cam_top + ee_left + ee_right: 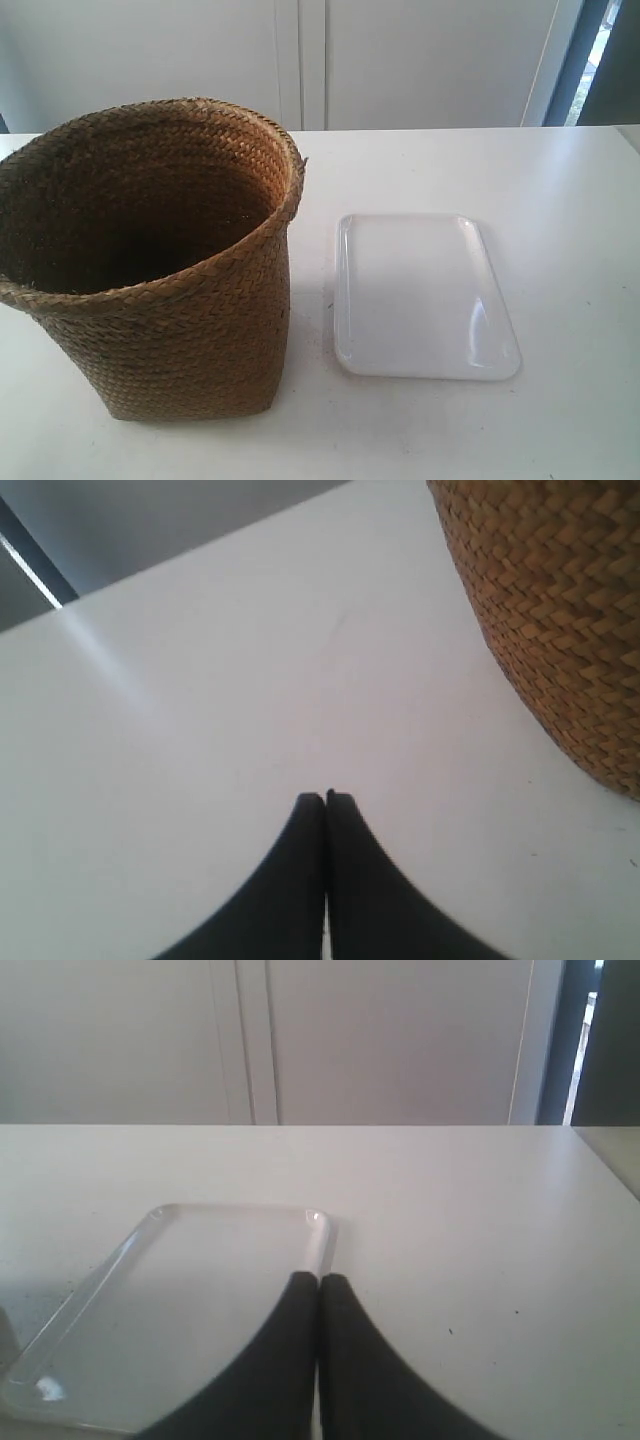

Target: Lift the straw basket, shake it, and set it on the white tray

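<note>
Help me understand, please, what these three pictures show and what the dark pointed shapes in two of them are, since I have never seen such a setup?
This is a robot with two arms, each ending in a gripper. One picture comes from a camera off the arms and looks over a white table. On it stands the straw basket, upright, its inside dark, and beside it, a little apart, lies the white tray, flat with nothing on it. No arm shows in that picture.

The other two pictures come from cameras on the wrists. The dark shapes are the gripper fingers, pressed together. The left gripper is above bare table, with the basket's woven wall off to one side. The right gripper is by the tray's edge. Both are shut and hold nothing, so the basket has not yet been lifted.
</note>
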You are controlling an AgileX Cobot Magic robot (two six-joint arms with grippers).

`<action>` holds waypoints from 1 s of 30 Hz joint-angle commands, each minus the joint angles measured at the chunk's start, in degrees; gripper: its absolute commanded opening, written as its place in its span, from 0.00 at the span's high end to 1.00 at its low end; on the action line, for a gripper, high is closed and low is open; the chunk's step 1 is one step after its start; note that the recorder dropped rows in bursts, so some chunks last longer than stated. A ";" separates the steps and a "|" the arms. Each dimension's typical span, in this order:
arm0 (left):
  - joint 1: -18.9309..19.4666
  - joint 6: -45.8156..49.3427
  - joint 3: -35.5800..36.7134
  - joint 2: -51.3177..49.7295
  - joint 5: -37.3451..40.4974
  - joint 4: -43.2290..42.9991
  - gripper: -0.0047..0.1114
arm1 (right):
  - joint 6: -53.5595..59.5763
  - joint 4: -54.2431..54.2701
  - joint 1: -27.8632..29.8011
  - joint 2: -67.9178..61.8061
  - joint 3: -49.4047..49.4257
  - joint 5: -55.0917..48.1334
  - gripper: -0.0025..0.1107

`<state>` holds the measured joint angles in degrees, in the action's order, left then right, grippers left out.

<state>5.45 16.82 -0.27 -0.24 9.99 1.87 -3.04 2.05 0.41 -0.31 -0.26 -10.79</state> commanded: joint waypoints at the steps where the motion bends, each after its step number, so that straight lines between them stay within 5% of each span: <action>1: 0.13 7.55 0.27 0.24 -5.67 0.22 0.96 | -0.91 -0.39 0.24 0.31 0.26 4.05 0.98; 7: 0.13 5.59 0.27 0.24 -15.68 0.64 0.96 | -0.95 -0.39 0.24 0.31 0.26 16.31 0.98; 13: 0.13 -20.07 0.27 0.24 -21.92 2.17 0.96 | -0.18 0.11 0.24 0.31 0.26 29.53 0.98; 26: 0.13 -38.22 0.27 0.24 -28.08 2.37 0.96 | -1.43 1.06 0.24 0.31 0.26 27.04 0.98; 30: 0.13 -40.49 0.27 0.24 -30.16 10.32 0.96 | -9.90 5.31 0.24 0.31 0.18 27.58 0.98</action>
<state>5.45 -22.07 -0.27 -0.24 -17.79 6.53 -7.68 4.12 0.41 -0.31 -0.26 16.64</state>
